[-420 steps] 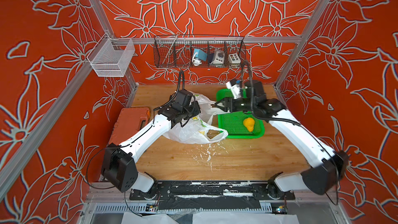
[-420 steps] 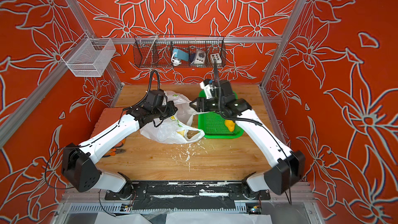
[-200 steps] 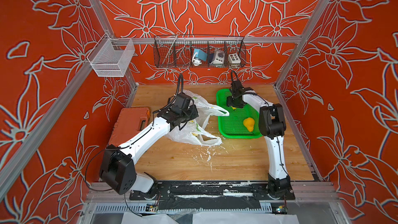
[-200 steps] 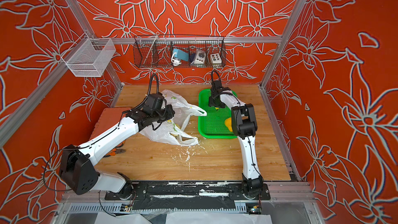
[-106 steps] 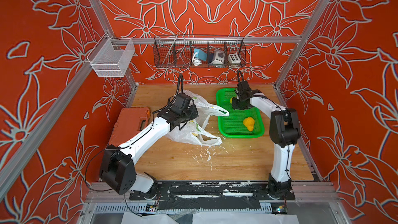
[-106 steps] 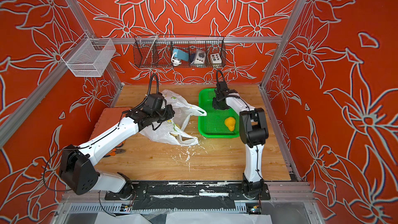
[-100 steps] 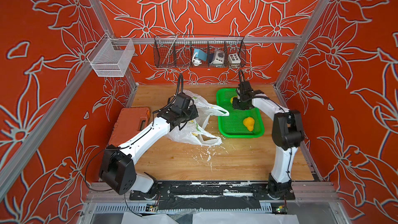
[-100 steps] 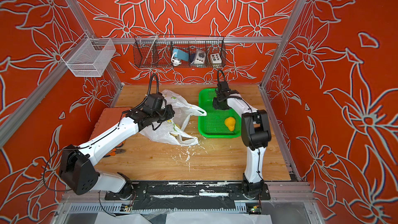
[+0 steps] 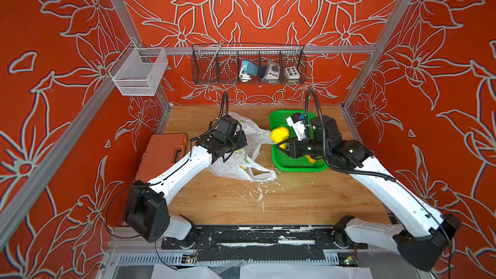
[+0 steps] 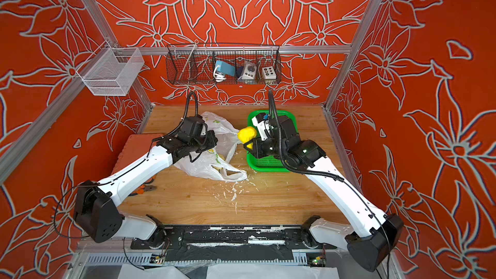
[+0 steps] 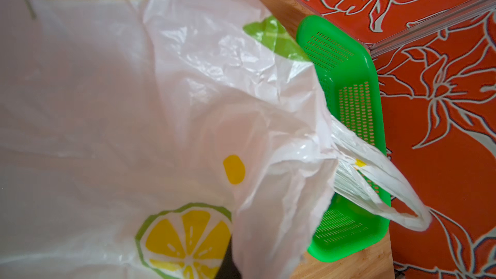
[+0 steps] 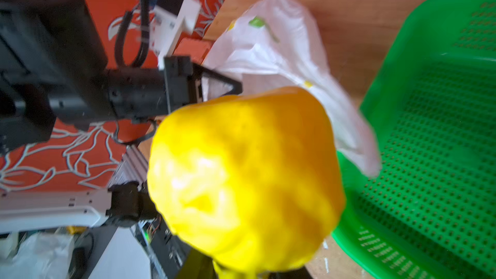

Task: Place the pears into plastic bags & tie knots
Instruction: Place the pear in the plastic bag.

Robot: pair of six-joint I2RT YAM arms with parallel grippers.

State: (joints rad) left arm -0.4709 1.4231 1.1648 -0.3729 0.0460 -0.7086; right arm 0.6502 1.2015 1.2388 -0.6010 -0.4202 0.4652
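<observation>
**Pear count and bag condition**

Pears in view: two confirmed. One bright yellow pear (image 9: 279, 135), lumpy and glossy, is in the right gripper (image 9: 281, 143), whose fingers are clamped on its lower end. It hangs clear of the table (image 9: 268, 205), over the left rim of the green tray (image 9: 295, 168) and just beside a bag handle. It takes up the middle of the right wrist view (image 12: 241, 178). One orange-yellow pear (image 9: 310, 159) lies in the tray, mostly hidden behind the right gripper. A pale yellowish patch shows in the bag mouth; I cannot tell if it is a pear or print.

Bags: one. The plastic bag (image 9: 230, 165) is thin, white and crinkled, printed with yellow citrus slices and green leaves. It lies left of the tray, mouth open, with two untied handle loops. The left gripper (image 9: 241, 142) has its fingers pinched together on the bag's upper film.

Other items: one orange case (image 9: 163, 151) at left, and two wire baskets, one on the far wall and one on the left wall.
</observation>
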